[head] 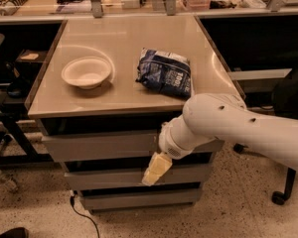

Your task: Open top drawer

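**Drawer cabinet, arm at front**

You have the top drawer (99,146) directly under the cabinet top (124,33), widest of 3 grey fronts. Gripper (155,169) sits just below its lower edge, right of centre, tip over 2nd drawer front (104,177); open/closed: can't tell. On top: white bowl (87,72) left, blue snack bag (164,73) right, apart

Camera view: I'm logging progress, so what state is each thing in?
top drawer: shut.
middle drawer: shut.
bottom drawer: shut.
gripper: hangs in front of the middle drawer, below the top drawer's front.
bowl: upright, empty.
bag: lying flat.
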Controlling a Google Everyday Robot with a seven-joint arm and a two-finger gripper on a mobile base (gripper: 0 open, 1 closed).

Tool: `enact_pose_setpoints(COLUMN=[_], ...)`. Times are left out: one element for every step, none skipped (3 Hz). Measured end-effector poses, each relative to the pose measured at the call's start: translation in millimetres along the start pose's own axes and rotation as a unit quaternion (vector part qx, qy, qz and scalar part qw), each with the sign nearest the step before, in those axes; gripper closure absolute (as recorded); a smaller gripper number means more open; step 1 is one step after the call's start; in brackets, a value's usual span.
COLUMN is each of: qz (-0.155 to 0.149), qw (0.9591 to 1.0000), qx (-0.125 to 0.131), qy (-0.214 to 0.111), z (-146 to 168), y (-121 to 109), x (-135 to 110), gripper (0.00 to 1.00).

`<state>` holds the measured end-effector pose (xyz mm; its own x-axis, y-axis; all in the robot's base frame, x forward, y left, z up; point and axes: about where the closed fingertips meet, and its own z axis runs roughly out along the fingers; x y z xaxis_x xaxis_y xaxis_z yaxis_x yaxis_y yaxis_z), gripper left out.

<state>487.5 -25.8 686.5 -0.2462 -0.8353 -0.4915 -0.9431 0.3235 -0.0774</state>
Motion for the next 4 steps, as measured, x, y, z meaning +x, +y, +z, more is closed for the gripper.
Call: enact_pose_setpoints(qz=[-0.006,-0.018,-0.028,-0.041], qw=[1.0000,0.9998,0.9996,0.9985], qx=[0.007,0.008,-0.004,-0.031], qy=[-0.003,-0.002,0.003,0.018], z=[12.4,24.0,38.7,51.5], y=[-15.1,-26.8,-24.4,-4.6], x=[-1.4,-4.4,-6.3,-3.3], gripper=[0.00,0.00,0.00,0.00])
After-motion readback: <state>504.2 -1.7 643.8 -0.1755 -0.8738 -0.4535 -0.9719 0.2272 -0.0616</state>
